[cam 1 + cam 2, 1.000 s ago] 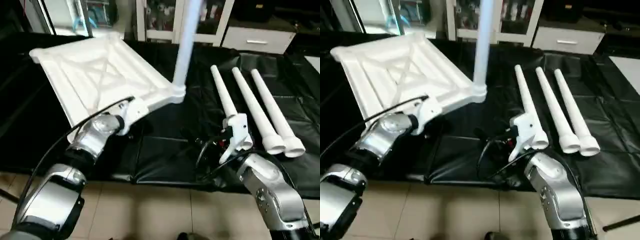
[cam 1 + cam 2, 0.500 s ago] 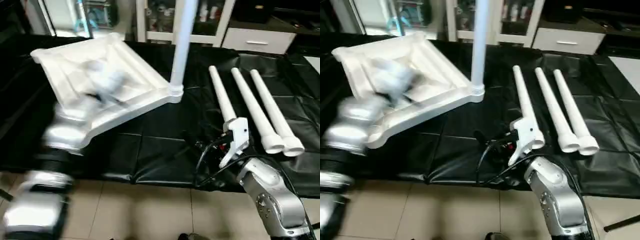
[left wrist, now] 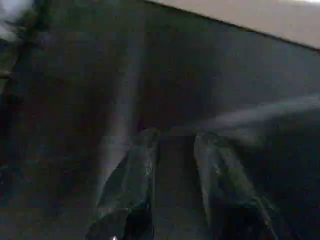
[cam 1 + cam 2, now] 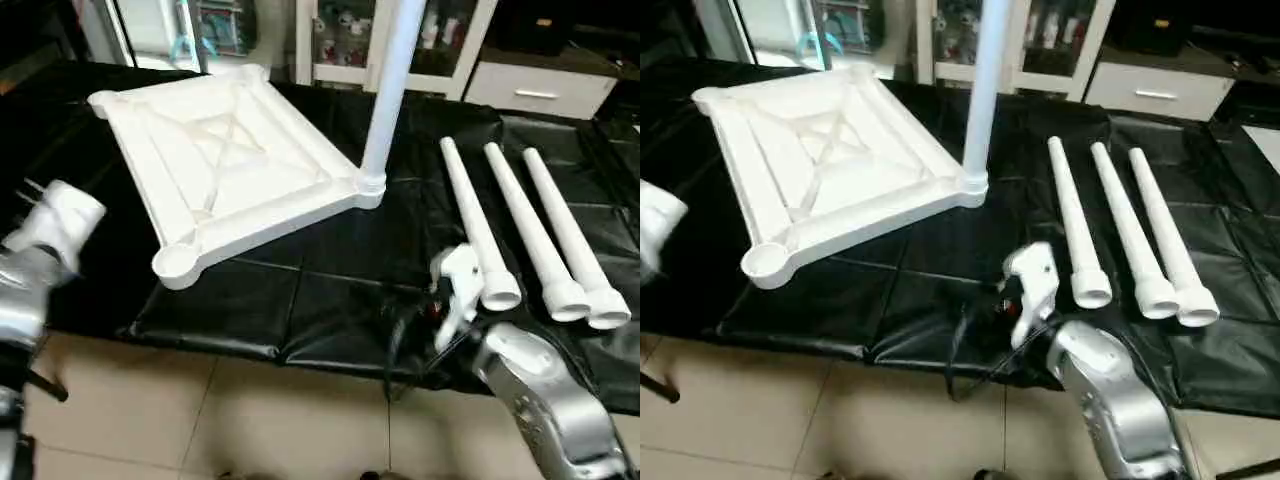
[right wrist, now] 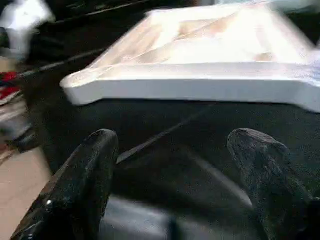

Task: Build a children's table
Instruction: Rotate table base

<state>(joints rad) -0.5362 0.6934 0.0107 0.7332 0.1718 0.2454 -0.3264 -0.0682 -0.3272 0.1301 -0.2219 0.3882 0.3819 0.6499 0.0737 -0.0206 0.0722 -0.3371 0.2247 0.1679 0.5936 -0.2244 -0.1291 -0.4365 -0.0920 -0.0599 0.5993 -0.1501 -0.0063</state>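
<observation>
Tabletop [image 4: 230, 165]: underside up on my black mat [image 4: 330, 290], one leg [image 4: 392, 80] standing in its near-right corner socket.
Spare legs [image 4: 545, 235]: three, side by side, right of it.
Left gripper [image 3: 172, 145]: narrow gap, nothing held, clear of tabletop.
Right gripper [image 5: 175, 145]: wide apart, empty.
Writing: none I can read.

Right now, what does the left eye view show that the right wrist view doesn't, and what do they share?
Only the left eye view shows the three loose white tapered tube legs lying side by side on the black mat, and the fourth white leg standing upright in a corner socket. Only the right wrist view shows the right claw with its two black fingers spread wide, nothing between them. Both show the white plastic rectangular tabletop, ribbed underside up.
</observation>
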